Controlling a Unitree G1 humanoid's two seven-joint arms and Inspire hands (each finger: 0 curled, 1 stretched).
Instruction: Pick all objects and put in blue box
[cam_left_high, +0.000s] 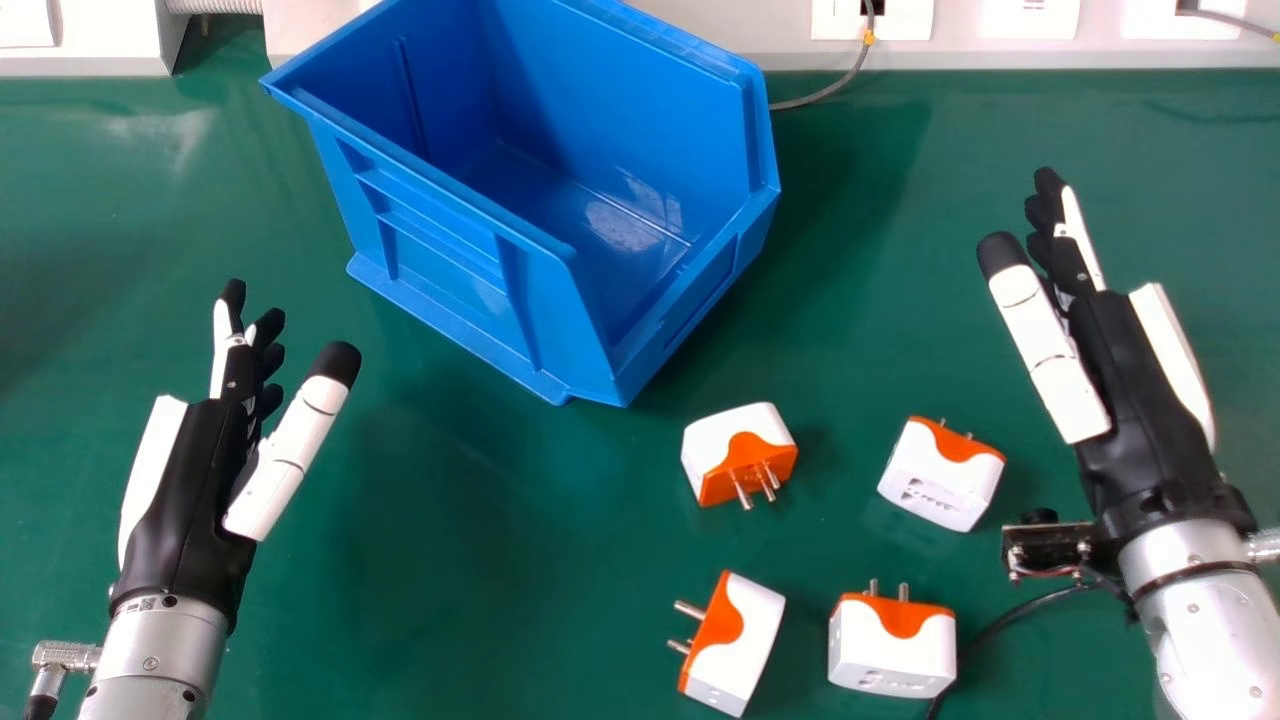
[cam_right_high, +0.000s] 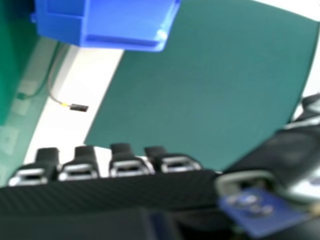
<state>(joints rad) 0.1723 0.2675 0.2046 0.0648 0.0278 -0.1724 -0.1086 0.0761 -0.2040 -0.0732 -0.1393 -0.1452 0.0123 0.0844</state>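
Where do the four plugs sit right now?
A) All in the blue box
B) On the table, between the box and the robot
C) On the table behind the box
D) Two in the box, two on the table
B: the plugs lie on the table on the robot's side of the box.

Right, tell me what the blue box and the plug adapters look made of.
Box: probably moulded plastic, fairly glossy, judging by its ribs and bright reflections.

Adapters: likely smooth white and orange plastic; their shiny silvery pins look like metal.
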